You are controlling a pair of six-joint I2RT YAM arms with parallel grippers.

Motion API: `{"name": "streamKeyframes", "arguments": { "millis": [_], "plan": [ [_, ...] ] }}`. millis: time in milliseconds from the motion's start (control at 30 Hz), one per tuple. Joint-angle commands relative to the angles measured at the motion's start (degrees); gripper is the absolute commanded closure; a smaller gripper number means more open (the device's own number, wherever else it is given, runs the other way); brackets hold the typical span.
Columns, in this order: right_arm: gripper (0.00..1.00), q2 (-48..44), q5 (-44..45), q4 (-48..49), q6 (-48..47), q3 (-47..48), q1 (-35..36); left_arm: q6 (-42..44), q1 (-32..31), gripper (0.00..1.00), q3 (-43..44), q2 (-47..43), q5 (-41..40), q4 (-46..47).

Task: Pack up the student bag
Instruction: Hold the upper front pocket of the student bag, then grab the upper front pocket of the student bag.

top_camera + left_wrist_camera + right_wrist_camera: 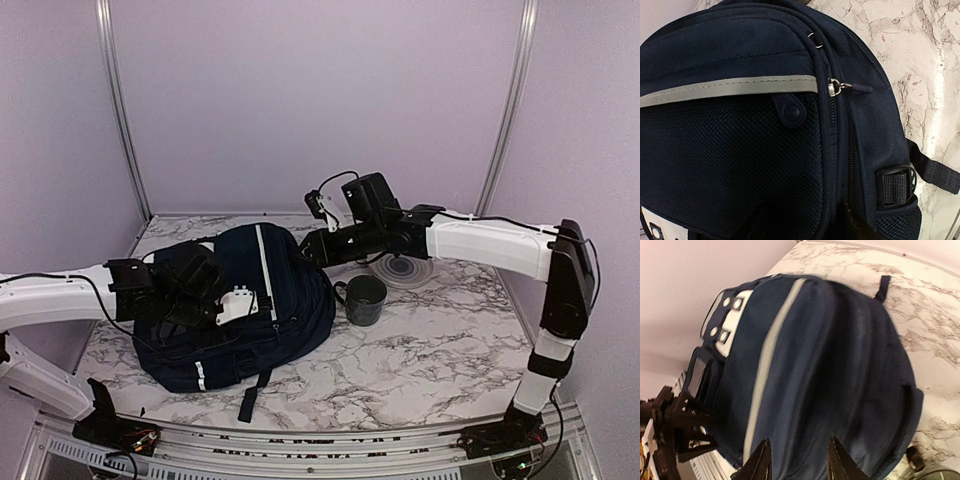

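The student bag (270,300) is a navy backpack lying flat left of the table's centre, with a pale stripe and a white patch (238,305). My left gripper (212,290) rests low on its near left side. In the left wrist view the bag (740,55) fills the frame, a zipper pull (840,89) shows, and my dark fingertips (853,226) stand apart against the mesh and seam; that gripper (818,225) holds nothing. My right gripper (312,246) hovers over the bag's far right end. It is open and empty (799,452) above the bag (830,355).
A dark mug (366,299) stands just right of the bag. A round grey disc (408,270) lies behind it under the right arm. A black strap (252,398) trails toward the near edge. Walls close the back and sides.
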Motion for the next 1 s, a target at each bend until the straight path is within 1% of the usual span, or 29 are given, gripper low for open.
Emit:
{"name": "streamKeyframes", "arguments": {
  "millis": [0,33,100,167,200,267,333,400,467,567,633,700,800,900,967],
  "plan": [
    [0.64,-4.63,-0.83,3.12,-3.95,-4.08,5.76,1.52,0.1,0.72,2.04,0.06,-6.5,1.26],
    [0.64,-5.44,-1.63,4.4,-3.75,-5.56,6.41,1.31,0.12,0.8,2.05,-0.48,-6.12,1.93],
    [0.65,-6.92,-1.67,7.14,-2.64,-8.65,7.83,1.03,0.09,1.0,2.0,-1.66,-5.51,2.82],
    [0.68,-8.11,1.89,10.29,-0.71,-12.28,9.69,0.07,0.09,1.0,2.01,-2.91,-5.38,3.82],
    [0.71,-8.57,4.99,12.29,0.7,-14.79,11.03,-0.45,0.06,1.0,1.94,-3.6,-4.96,4.21],
    [0.74,-9.11,10.58,16.39,0.43,-17.81,14.55,-1.7,0.11,1.0,1.74,-5.48,-3.34,5.27],
    [0.74,-8.31,14.44,18.59,0.18,-18.7,17.39,-2.39,0.08,1.0,1.2,-7.09,-0.93,6.15],
    [0.73,-6.59,16.17,19.12,1.02,-18.17,18.59,-2.45,0.1,1.0,0.74,-8.34,0.73,6.58],
    [0.7,-4.57,16.84,18.17,1.82,-16.82,18.84,-2.7,0.09,1.0,0.69,-8.83,0.98,6.64],
    [0.63,-1.93,18.3,17.99,2.72,-15.51,18.93,-2.72,0.07,1.0,0.71,-9.08,0.77,6.69],
    [0.62,-1.12,19.06,18.69,2.96,-15.17,18.93,-2.85,0.13,1.0,0.67,-9.22,0.81,6.58],
    [0.65,-0.85,19.13,20.15,2.48,-14.81,18.93,-2.99,0.09,1.0,0.61,-9.46,1.12,6.61],
    [0.76,-0.33,19.4,20.99,2.03,-13.91,18.93,-3.02,0.13,1.0,0.61,-9.6,1.31,6.67],
    [0.77,-0.7,19.0,20.1,1.54,-13.84,18.78,-3.0,0.13,1.0,0.61,-9.66,0.85,6.57],
    [0.77,-2.28,14.24,21.95,0.23,-15.96,18.81,-3.02,0.11,1.0,0.61,-9.66,0.53,6.57]
  ]
}}
